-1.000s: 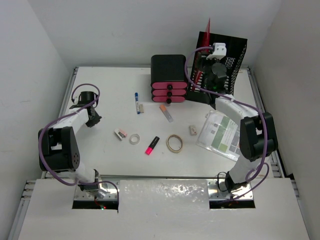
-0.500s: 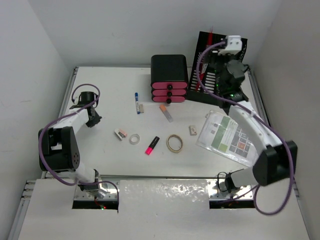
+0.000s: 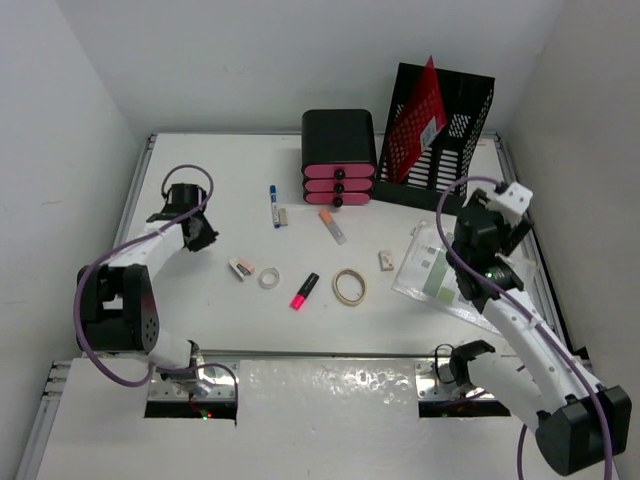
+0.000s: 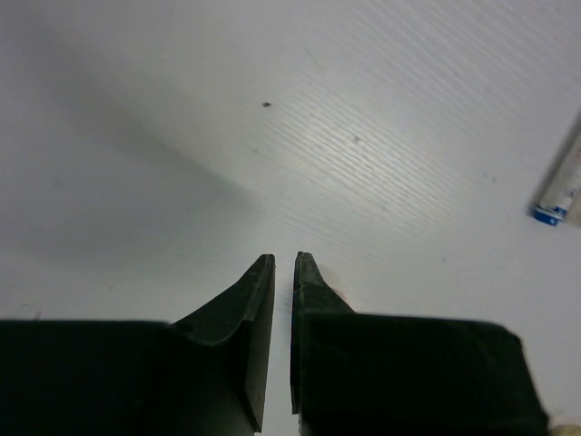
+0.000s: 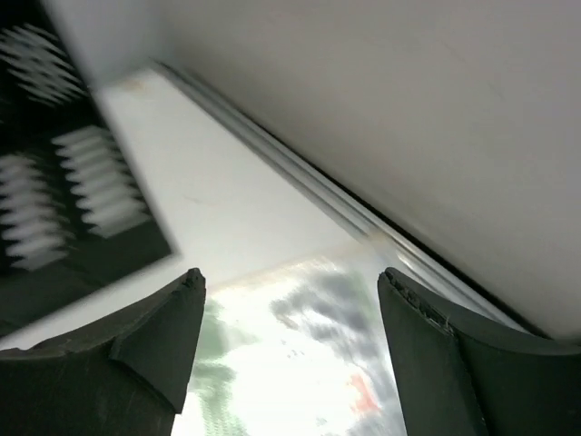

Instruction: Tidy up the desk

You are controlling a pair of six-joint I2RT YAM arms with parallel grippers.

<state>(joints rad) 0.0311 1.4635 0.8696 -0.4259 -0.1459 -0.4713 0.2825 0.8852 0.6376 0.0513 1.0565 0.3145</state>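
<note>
Drawer unit point(image 3: 339, 160), mesh rack point(image 3: 455, 150) rear — highlighter point(image 3: 304, 290) loose on desk point(image 3: 200, 300).

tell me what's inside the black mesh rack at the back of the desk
A red folder leans inside the rack, its corner poking above the rim. The rack's bottom is screened by its mesh walls, so anything else there cannot be seen.

Back wall point(image 3: 250, 60): plain white, across the top of the frame.
Left wall point(image 3: 60, 150): white, bare.
Right wall point(image 3: 590, 100): white, bare.
Front panel point(image 3: 330, 395): pale, shiny in the lower middle.
</note>
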